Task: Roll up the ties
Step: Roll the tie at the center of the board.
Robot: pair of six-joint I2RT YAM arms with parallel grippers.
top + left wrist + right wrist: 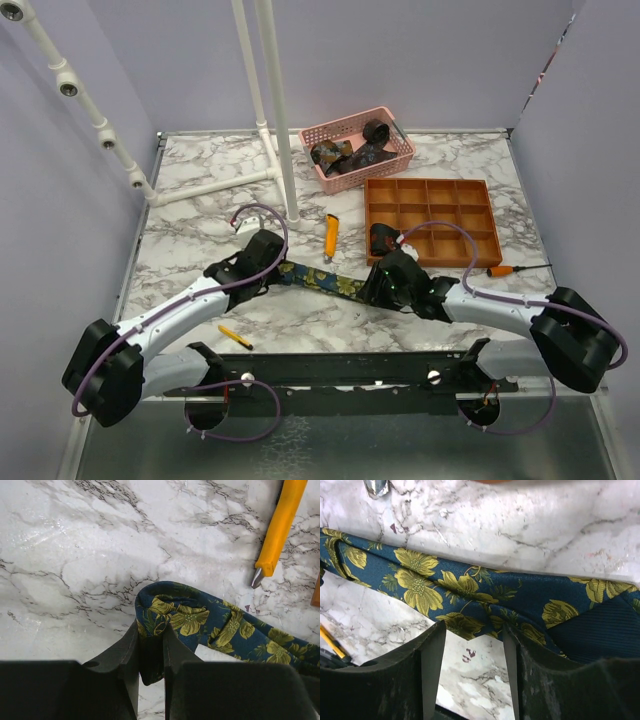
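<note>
Across the middle of the marble table (190, 225), a navy tie (322, 282) with yellow-green flowers lies stretched flat between the two grippers. At its left end the fabric is folded back on itself, and the left gripper (151, 645) is clamped on that fold, its two black fingers pressed together with the cloth pinched between them. The right gripper (474, 645) stands over the other end of the same tie with its fingers half open. The printed band runs crosswise just past the fingertips, its lower edge dips toward the gap, and marble shows between the fingers.

An orange-yellow utility knife (330, 234) lies just beyond the tie, near its middle. Farther back, a pink plastic basket (372, 172) holds several dark ties (345, 153), at least one of them wound into a coil. To the right of the knife sits an orange-brown divided tray (493, 215), with one dark coiled tie (383, 238) at its near left corner. A small yellow utility knife lies near the left arm, on the table's near side.
</note>
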